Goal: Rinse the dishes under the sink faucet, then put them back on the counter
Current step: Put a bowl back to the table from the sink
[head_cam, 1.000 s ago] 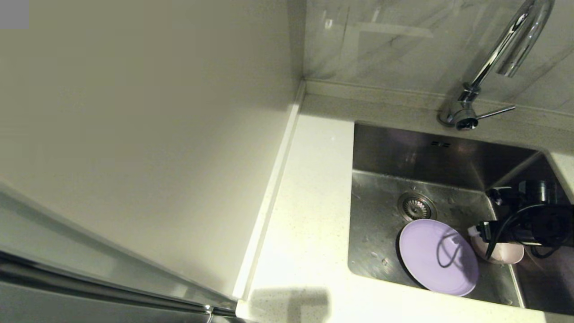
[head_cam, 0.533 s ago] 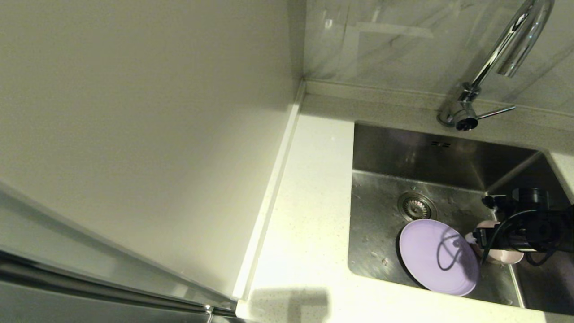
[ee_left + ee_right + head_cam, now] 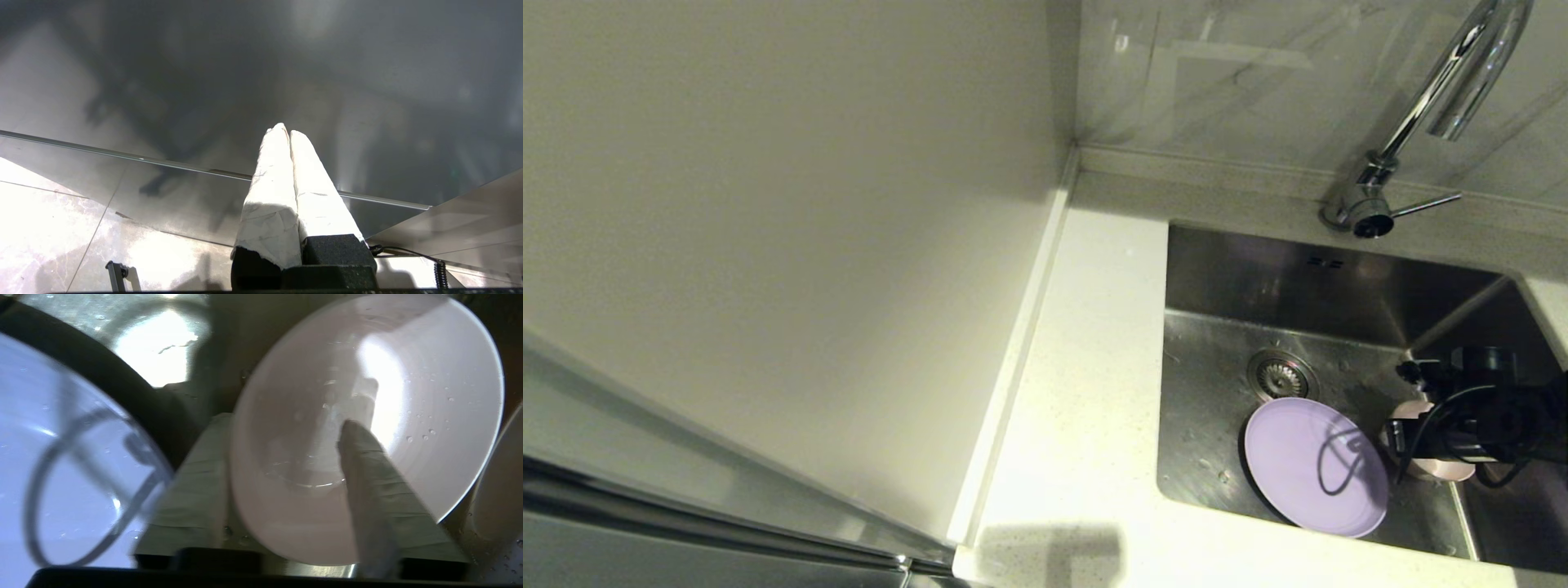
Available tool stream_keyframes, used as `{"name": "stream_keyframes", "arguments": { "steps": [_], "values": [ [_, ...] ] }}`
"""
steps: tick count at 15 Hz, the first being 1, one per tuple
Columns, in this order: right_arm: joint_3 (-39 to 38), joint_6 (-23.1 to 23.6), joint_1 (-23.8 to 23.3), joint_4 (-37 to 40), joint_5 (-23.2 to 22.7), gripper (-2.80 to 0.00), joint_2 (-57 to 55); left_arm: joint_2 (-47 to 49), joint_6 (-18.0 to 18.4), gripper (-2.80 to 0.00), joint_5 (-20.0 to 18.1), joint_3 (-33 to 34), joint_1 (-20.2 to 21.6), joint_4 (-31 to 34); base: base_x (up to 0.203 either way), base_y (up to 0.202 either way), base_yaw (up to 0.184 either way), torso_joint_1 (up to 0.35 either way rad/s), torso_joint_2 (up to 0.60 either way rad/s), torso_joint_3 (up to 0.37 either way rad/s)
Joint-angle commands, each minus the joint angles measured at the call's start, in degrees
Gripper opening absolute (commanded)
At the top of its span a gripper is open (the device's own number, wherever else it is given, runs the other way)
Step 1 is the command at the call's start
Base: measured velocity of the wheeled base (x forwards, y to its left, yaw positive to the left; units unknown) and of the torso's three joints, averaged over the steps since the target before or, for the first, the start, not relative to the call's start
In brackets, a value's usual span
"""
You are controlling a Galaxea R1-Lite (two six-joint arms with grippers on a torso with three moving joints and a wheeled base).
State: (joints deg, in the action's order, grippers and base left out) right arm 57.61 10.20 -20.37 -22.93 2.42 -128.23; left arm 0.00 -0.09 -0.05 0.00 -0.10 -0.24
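My right gripper (image 3: 1401,431) is down in the steel sink (image 3: 1258,278), at its right side. It is closing on the wall of the small pale pink bowl (image 3: 1441,469). The right wrist view shows one finger (image 3: 367,465) inside the wet pink bowl (image 3: 429,396) and the other outside, with the gripper (image 3: 286,428) not yet holding it. The lilac plate (image 3: 1315,465) lies on the sink floor just left of it, by the drain strainer (image 3: 1281,376). A pale curved rim (image 3: 498,490) shows beside the bowl; I cannot tell whether it is the blue-grey bowl. My left gripper (image 3: 288,131) is shut and empty, out of the head view.
The chrome gooseneck faucet (image 3: 1429,106) stands behind the sink, its side lever (image 3: 1425,204) pointing right and no water running. White speckled counter (image 3: 1086,392) runs along the sink's left, bounded by a raised edge strip (image 3: 1013,359) and a plain wall.
My right gripper has shifted slightly toward the near side of the sink while the pink bowl has stayed in place and now hides more behind the arm. The lilac plate has slid a little to the left.
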Motion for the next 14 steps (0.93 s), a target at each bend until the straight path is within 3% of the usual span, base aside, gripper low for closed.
{"name": "stream_keyframes", "arguments": {
  "steps": [1, 11, 14],
  "values": [
    [-0.3, 0.1, -0.1, -0.3, 0.1, -2.80, 1.7, 0.0, 0.0, -2.80, 0.0, 0.2, 0.0, 0.0, 0.000, 0.000, 0.000, 0.000, 0.00, 0.000],
    [-7.8, -0.4, 0.1, -0.4, 0.4, -2.80, 22.9, 0.0, 0.0, -2.80, 0.0, 0.2, 0.0, 0.0, 0.000, 0.000, 0.000, 0.000, 0.00, 0.000],
    [-10.5, -1.6, 0.4, -0.5, -2.3, -2.80, 30.2, 0.0, 0.0, -2.80, 0.0, 0.1, 0.0, 0.0, 0.000, 0.000, 0.000, 0.000, 0.00, 0.000]
  ]
}}
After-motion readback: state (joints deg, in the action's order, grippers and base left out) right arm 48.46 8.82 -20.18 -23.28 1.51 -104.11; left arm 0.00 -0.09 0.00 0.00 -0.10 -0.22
